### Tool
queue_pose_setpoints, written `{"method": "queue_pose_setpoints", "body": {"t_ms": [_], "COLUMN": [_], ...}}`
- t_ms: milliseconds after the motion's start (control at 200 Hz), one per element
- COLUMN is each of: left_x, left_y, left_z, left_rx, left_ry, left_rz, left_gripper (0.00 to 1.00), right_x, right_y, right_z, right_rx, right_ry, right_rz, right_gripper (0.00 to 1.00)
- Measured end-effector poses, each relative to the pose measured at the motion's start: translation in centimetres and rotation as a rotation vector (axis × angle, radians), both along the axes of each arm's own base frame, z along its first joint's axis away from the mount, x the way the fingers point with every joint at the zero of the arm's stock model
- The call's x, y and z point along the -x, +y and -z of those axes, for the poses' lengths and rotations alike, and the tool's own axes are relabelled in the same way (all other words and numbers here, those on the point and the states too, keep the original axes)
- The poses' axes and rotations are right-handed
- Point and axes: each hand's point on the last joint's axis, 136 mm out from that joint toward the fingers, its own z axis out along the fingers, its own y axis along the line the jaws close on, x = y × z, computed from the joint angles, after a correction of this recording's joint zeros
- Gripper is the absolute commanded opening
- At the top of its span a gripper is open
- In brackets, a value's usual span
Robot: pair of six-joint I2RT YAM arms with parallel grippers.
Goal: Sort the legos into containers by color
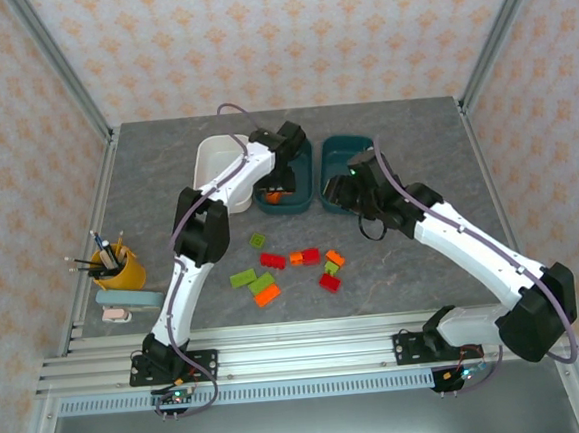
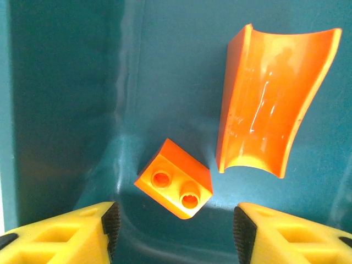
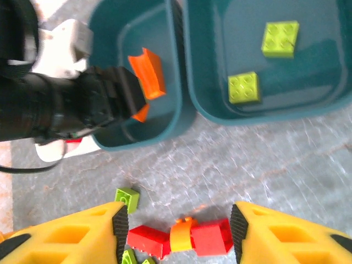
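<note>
Legos: orange brick [image 2: 174, 186] lies studs-up on the floor of the middle teal tub [image 2: 66, 82], next to a curved orange piece [image 2: 275, 99], not touching it. Left gripper [image 2: 175, 228] is inside that tub with its jaws apart. The brick sits ahead of the pads, touching neither, so it is released, not grasped.

Two lime bricks [image 3: 243, 88] are in the right teal tub [image 3: 308, 104]. White tub [image 1: 215, 157] contents can't be made out behind the arm. About ten loose bricks [image 1: 271, 261] are left on the table [image 1: 152, 187], so probably under halfway.

Step in hand looks like the left arm clearing out after the drop. Suggest:
- lift straight up and keep the jaws wide, so a pad doesn't snag the brick
- clear the tub wall before swinging back to the pile

Right gripper [image 3: 179, 234] hangs spread and empty over the front of the right teal tub. A red brick [image 3: 212, 237] touches an orange rounded piece [image 3: 181, 234] beside it. Risk is pinching both, so straddle only one colour and descend square.
</note>
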Motion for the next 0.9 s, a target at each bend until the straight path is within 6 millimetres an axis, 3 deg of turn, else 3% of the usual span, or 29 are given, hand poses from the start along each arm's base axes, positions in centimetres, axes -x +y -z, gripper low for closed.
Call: {"method": "queue_pose_setpoints", "body": {"t_ms": [120, 260, 405, 505, 610, 826, 901], "left_x": [0.0, 1.1, 4.9, 8.2, 11.4, 18.0, 20.2], "left_y": [-0.2, -0.8, -0.2, 1.4, 3.1, 6.2, 7.3], "left_z": [-2.6, -10.0, -18.6, -21.7, -21.4, -14.2, -12.8], "left_rx": [0.031, 0.124, 0.255, 0.313, 0.332, 0.319, 0.327], "left_ry": [-0.043, -0.173, -0.336, -0.407, -0.412, -0.287, -0.272], "left_rz": [-0.003, -0.005, 0.012, 0.015, 0.021, 0.017, 0.004], "left_gripper": [0.68, 0.73, 0.77, 0.77, 0.78, 0.80, 0.82], "right_x": [1.1, 2.0, 3.5, 4.4, 5.6, 9.7, 10.8], "right_y": [-0.5, -0.5, -0.7, -0.7, 0.0, 1.3, 1.6], "right_z": [2.1, 5.1, 8.6, 9.7, 10.3, 12.1, 12.6], "right_rx": [-0.008, -0.028, -0.030, -0.031, -0.014, 0.076, 0.098], "right_ry": [0.099, 0.238, 0.371, 0.427, 0.473, 0.578, 0.591], "right_rz": [0.055, 0.138, 0.202, 0.214, 0.166, 0.027, 0.000], "right_gripper": [0.63, 0.64, 0.64, 0.64, 0.65, 0.75, 0.75]}}
